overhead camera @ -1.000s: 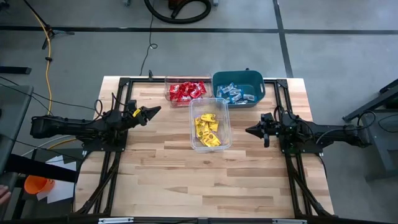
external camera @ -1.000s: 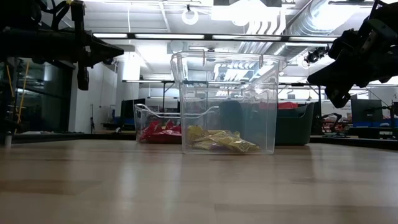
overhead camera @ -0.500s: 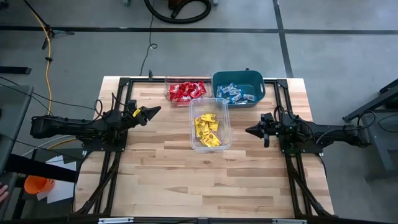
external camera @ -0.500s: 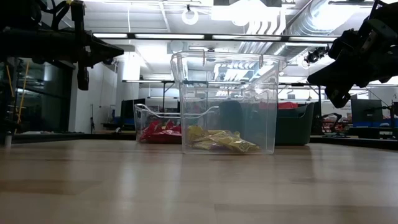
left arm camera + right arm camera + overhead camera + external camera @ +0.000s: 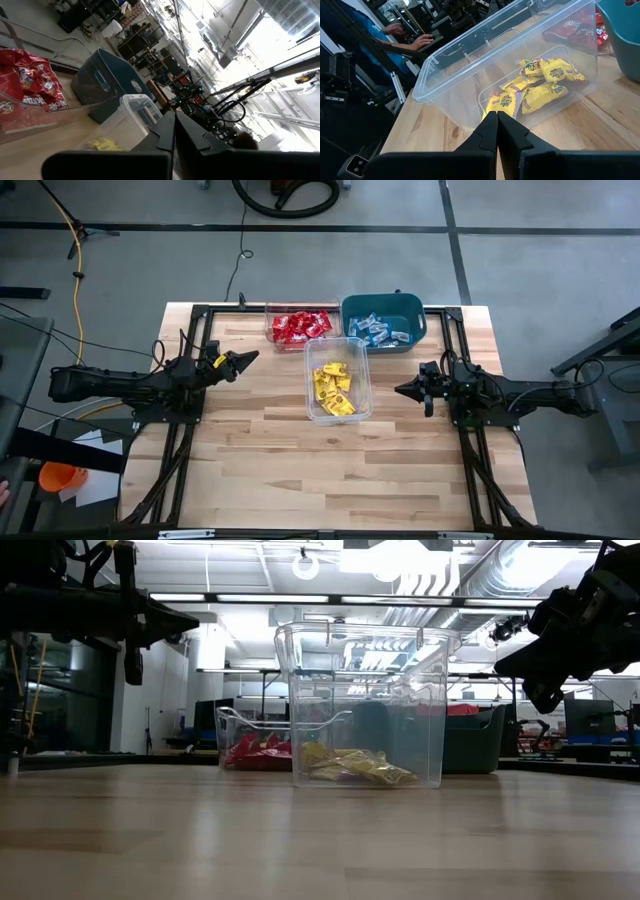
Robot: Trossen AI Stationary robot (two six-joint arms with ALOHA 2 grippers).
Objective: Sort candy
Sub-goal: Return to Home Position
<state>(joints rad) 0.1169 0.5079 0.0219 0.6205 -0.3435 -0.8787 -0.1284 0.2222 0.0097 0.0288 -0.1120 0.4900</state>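
Three lots of small, shiny wrapped candy sit sorted at the desk's (image 5: 300, 470) far middle. The red packets (image 5: 300, 327) are in a clear tub (image 5: 268, 325), the light blue packets (image 5: 378, 330) in the teal bin (image 5: 384, 299) beside it, and the yellow packets (image 5: 334, 388) in a nearer clear tub (image 5: 308, 380). The left pincer (image 5: 250, 355) hangs closed and empty over the desk's left side. The right pincer (image 5: 400, 390) does likewise on the right.

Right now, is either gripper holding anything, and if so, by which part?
Nothing is held. The left gripper and right gripper are both shut and empty, hanging on either side of the clear tub with the yellow candy.
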